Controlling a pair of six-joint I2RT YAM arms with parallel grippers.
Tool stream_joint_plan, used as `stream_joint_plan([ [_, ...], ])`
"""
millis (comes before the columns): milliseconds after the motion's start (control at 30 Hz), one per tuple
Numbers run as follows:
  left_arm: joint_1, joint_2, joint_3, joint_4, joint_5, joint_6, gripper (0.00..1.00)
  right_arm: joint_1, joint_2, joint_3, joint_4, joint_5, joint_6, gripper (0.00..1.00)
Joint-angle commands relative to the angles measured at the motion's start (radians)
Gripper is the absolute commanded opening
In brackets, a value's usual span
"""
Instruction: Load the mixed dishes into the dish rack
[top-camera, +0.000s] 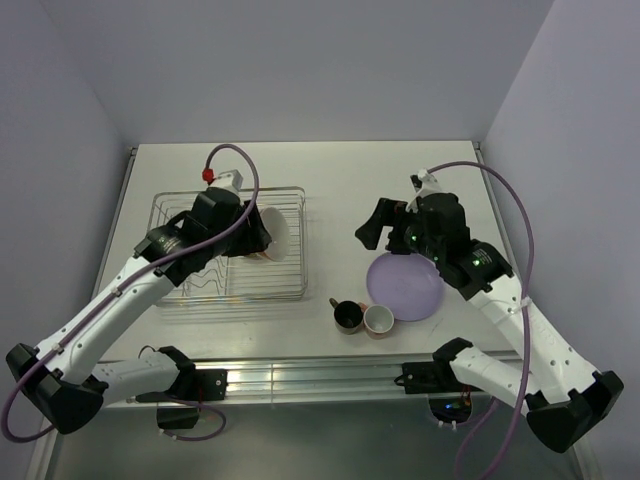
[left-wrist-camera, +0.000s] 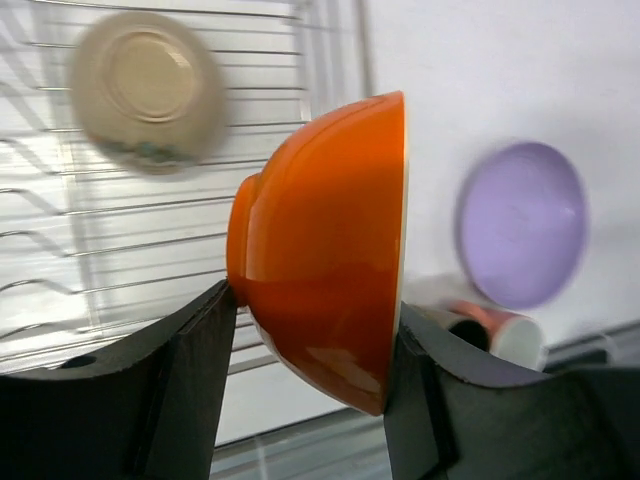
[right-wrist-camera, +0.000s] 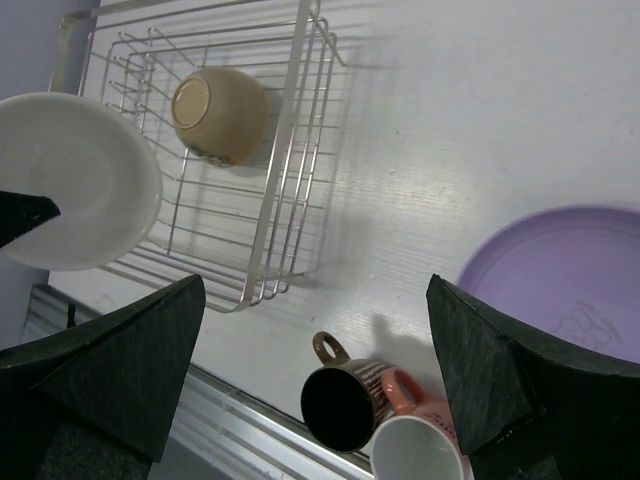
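In the left wrist view the beige bowl (left-wrist-camera: 148, 88), up and left of the left claw (left-wrist-camera: 312, 300), is smeared, and so are the dish rack (left-wrist-camera: 120, 240) wires around it. The lilac plate (left-wrist-camera: 520, 222), right of that claw, is soft too. The pink cup (left-wrist-camera: 505, 330) and dark cup (left-wrist-camera: 466, 335) are half hidden behind its right finger (left-wrist-camera: 440, 400).

In the right wrist view the right claw (right-wrist-camera: 315, 285) covers part of the plate, which the right edge also cuts. The pink cup runs off the bottom. The orange bowl (right-wrist-camera: 70, 180), to the claw's left, runs off the left edge.

From above, the left claw's fingers cannot be made out under the left arm (top-camera: 120, 300).
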Motion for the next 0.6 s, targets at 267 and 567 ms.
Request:
stream_joint_plan([
  [267,-0.066,0.178,0.095,-0.255,-0.399,0.003,0.0,-0.006,-0.077,0.041,-0.073,0.078,-0.022,1.0],
  [567,-0.103,0.281,0.121,-0.286,-0.504,-0.062,0.0,-0.006,-0.083,0.022,-0.071,0.091,-0.028,1.0],
])
